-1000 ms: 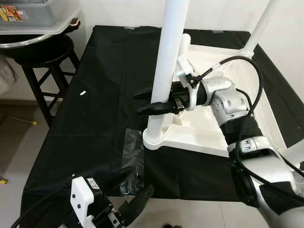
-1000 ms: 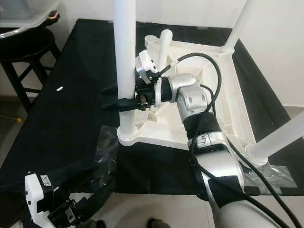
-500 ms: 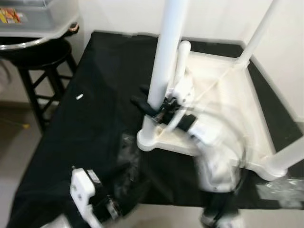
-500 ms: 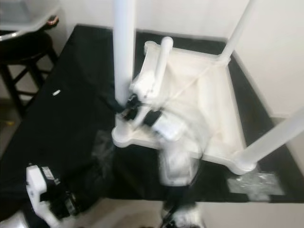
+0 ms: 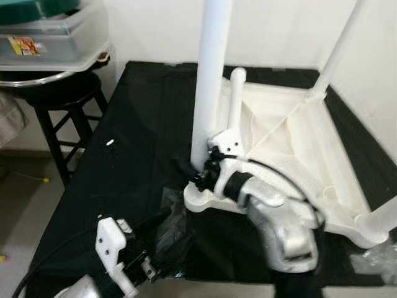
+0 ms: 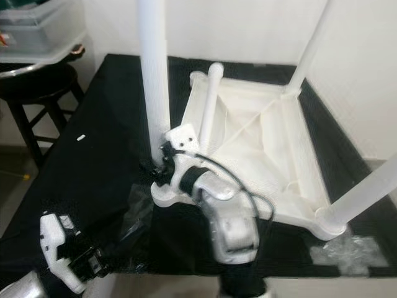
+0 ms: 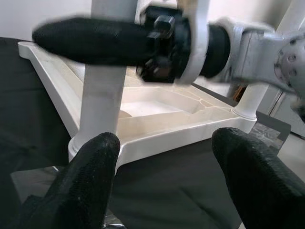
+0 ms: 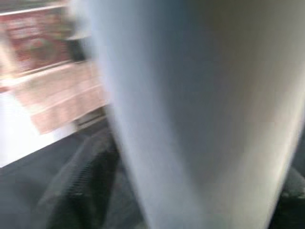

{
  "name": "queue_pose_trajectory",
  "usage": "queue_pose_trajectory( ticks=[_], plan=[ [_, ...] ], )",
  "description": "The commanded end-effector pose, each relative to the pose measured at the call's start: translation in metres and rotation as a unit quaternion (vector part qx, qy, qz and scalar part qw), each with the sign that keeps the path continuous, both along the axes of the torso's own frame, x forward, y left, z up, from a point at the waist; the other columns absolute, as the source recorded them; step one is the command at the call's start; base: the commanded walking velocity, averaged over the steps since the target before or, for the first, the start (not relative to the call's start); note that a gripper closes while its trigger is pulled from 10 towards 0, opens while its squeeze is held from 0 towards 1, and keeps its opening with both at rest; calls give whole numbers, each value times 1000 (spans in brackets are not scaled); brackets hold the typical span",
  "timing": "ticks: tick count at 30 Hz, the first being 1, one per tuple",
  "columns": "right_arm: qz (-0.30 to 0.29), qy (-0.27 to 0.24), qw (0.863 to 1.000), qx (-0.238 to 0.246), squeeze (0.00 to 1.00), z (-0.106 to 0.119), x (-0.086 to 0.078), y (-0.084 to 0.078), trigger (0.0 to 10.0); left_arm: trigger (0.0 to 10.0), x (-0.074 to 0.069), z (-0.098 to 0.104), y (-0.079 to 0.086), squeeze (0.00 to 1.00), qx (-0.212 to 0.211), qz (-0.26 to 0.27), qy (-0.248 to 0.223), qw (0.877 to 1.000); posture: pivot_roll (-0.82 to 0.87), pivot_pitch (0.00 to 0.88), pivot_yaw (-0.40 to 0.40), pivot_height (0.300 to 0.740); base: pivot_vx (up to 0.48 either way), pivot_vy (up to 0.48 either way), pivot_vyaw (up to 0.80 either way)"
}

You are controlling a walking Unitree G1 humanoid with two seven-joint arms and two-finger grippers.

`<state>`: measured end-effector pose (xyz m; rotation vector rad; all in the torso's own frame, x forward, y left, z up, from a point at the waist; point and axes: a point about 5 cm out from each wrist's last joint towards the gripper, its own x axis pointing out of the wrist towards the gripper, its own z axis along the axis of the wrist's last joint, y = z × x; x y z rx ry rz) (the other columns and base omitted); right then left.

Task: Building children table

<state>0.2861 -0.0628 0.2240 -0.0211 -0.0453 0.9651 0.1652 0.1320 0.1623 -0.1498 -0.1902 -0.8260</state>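
Right gripper at the foot of the near left table leg

You had the upturned white table [image 5: 291, 143] on the black-covered desk [image 5: 136, 136], toward its right edge, legs pointing up. Your right gripper [image 5: 193, 176] straddled the table leg [image 5: 208, 81] low down — whether it clamped, I could not tell. Your left gripper [image 7: 164, 179] hovered at the desk's near edge, fingers [image 7: 90, 176] spread wide, holding nothing.

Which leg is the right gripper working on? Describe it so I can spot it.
On the black cloth lies an upturned white tabletop. The leg stands upright at its corner nearest the stool, with the right gripper at its base.
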Motion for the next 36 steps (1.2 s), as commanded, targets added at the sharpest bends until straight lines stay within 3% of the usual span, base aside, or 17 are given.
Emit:
queue_pose_trajectory(
  ticks=[1, 2, 3, 4, 5, 10, 15, 19, 22, 24, 25, 27, 28, 36],
  plan=[
    [69, -28, 997, 6, 169, 11, -4, 1, 10000, 10000, -3, -2, 0, 0, 3, -4, 6, 1000, 125, 143, -41, 740, 0, 0, 0],
    [98, -33, 995, 1, 0, 14, 0, -5, 10000, 10000, -3, -2, -1, 0, 2, -4, 6, 1000, 126, 143, -42, 740, 0, 0, 0],
    [98, -33, 995, 1, 0, 14, 0, -5, 10000, 10000, -3, -2, -1, 0, 2, -4, 6, 1000, 126, 143, -42, 740, 0, 0, 0],
    [156, -48, 986, -25, 0, 17, 8, -17, 10000, 10000, -5, -1, -2, 0, 0, -5, 6, 1000, 139, 157, -48, 740, 0, 0, 0],
    [173, -58, 982, -39, 0, 19, 13, -22, 10000, 10000, -5, -1, -2, 0, -1, -4, 7, 1000, 140, 159, -48, 740, 0, 0, 0],
    [213, -86, 970, -74, 0, 31, 38, -35, 10000, 10000, -11, 0, -5, 0, -3, -5, 10, 1000, 162, 178, -56, 740, 0, 0, 0],
    [232, -86, 967, -68, 0, 40, 45, -38, 10000, 10000, -13, 0, -5, 0, -4, -4, 12, 1000, 170, 189, -56, 740, 0, 0, 0],
    [276, -79, 955, -75, 0, 47, 51, -40, 10000, 10000, -18, 1, -6, 0, -6, -4, 18, 1000, 187, 206, -58, 740, 0, 0, 0],
    [330, -60, 936, -105, 0, 47, 60, -45, 10000, 10000, -24, 1, -5, 0, -8, -5, 27, 1000, 201, 218, -58, 740, 0, 0, 0],
    [335, -56, 935, -103, 0, 48, 64, -46, 10000, 10000, -25, 2, -5, 0, -9, -4, 29, 1000, 204, 224, -57, 740, 0, 0, 0],
    [340, -54, 934, -98, 0, 49, 67, -46, 3529, 10000, -26, 2, -5, 0, -9, -4, 30, 1000, 204, 224, -57, 740, 0, 0, 0],
    [343, -53, 933, -93, 0, 50, 69, -45, 3529, 10000, -26, 2, -5, 0, -9, -3, 30, 999, 209, 227, -59, 740, 0, 0, 0],
    [342, -49, 934, -96, 0, 51, 71, -44, 0, 10000, -27, 2, -5, 0, -9, -2, 31, 999, 206, 228, -61, 740, 0, 0, 0],
    [314, -69, 943, -86, 0, 50, 74, -48, 0, 10000, -22, 2, -7, 0, -11, -1, 28, 1000, 177, 217, -73, 740, 0, 0, 0]
  ],
)
